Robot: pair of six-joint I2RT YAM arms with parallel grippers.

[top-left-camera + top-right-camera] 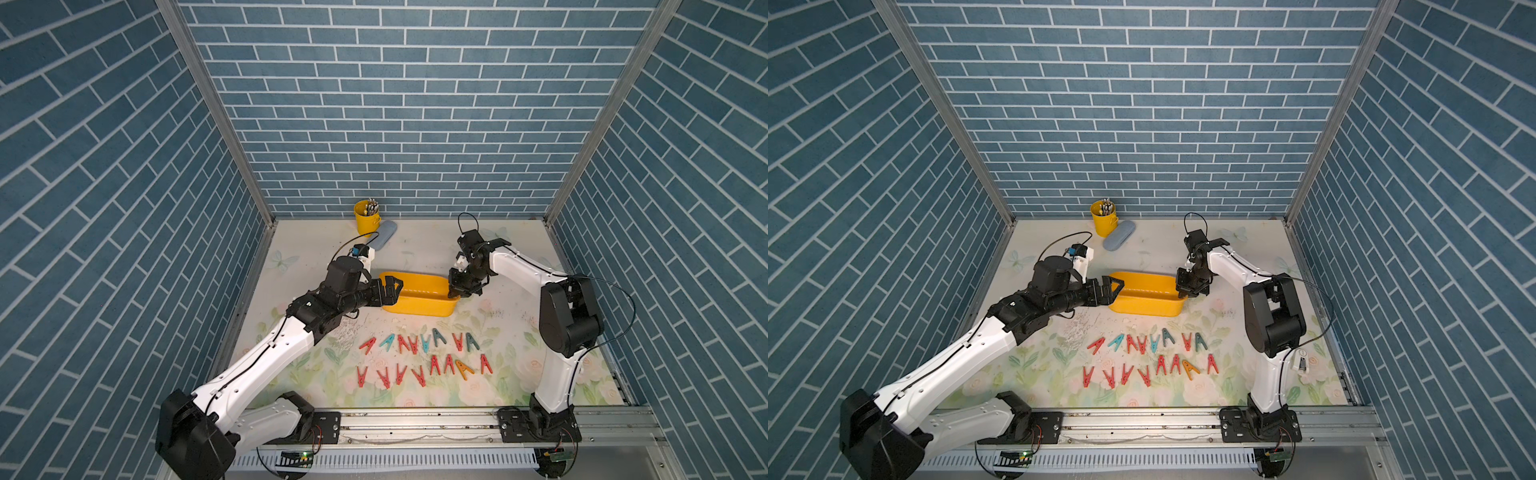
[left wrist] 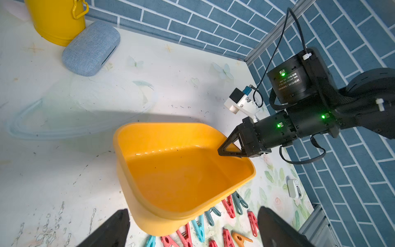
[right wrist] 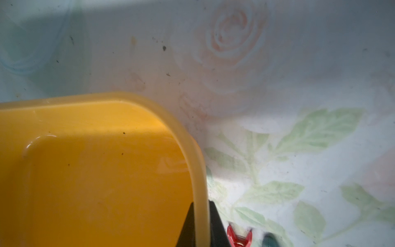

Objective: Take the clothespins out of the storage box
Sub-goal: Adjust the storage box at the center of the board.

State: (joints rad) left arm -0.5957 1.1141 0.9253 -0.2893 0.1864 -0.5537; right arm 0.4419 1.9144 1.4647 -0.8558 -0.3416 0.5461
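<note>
I am holding the box (image 1: 419, 309) tilted, right end effector (image 1: 454, 291) clamped on its 3 o'clock rim, probably proving it empty. Left end effector (image 1: 393, 289), jaws apart, is hovering at 9. Pins (image 1: 435, 365) are lying on the worktop (image 1: 415, 257) at 6.

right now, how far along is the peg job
Done: the box shows a bare inside, and the pegs lie in two rows on the table in front of it. In hand: the right gripper is shut on the box's rim, and the left gripper hangs open at the other end, holding nothing. Left: probably just letting go of the box.
</note>
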